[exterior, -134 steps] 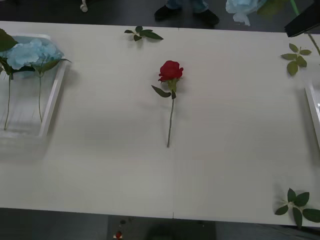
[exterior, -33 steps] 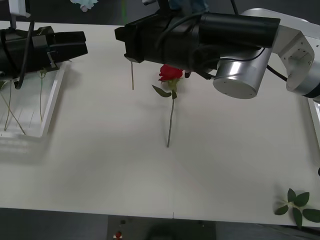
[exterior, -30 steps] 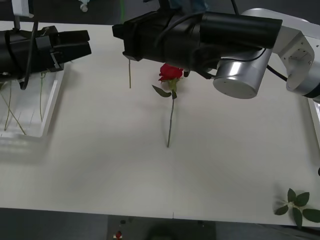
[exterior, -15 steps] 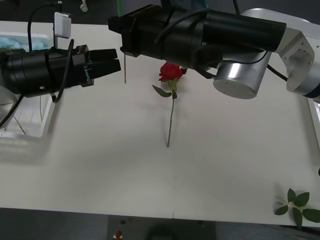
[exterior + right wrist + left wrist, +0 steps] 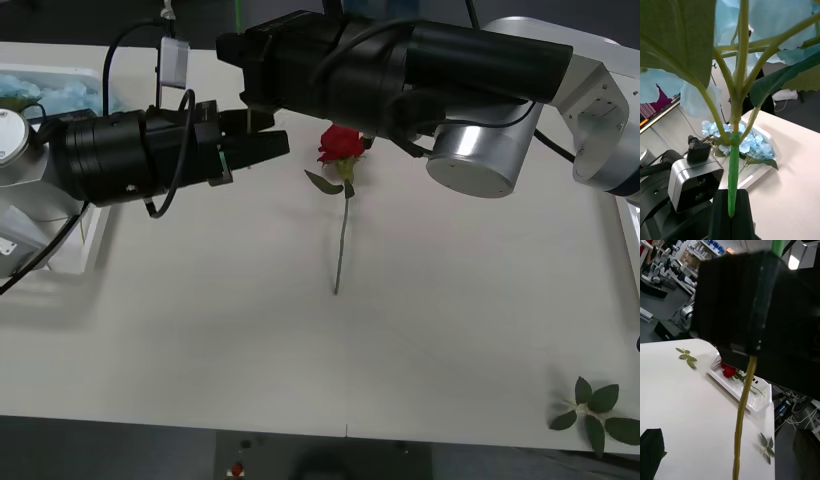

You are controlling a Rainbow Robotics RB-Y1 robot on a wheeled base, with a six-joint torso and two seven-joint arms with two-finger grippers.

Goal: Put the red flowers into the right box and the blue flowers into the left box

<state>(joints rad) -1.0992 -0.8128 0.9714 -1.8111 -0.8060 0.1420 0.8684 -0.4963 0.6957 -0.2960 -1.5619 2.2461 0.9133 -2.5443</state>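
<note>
Two arms of mine meet over the table [image 5: 300, 370]. My right gripper [image 5: 731, 215] is clamped on a blue flower's stem [image 5: 733, 165], its head above the fingers. My left gripper [image 5: 262, 140] reaches in just beside that stem [image 5: 743, 412], fingers apart on either side of it, not closed. One red rose [image 5: 341, 144] lies on the table just right of both. Left box [image 5: 763, 165] holds blue flowers [image 5: 748, 144]; right box [image 5: 741, 392] holds red ones [image 5: 728, 371].

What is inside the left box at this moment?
Blue flowers lie inside the left box. The left gripper's arm covers most of the box, so their number is hidden.
</note>
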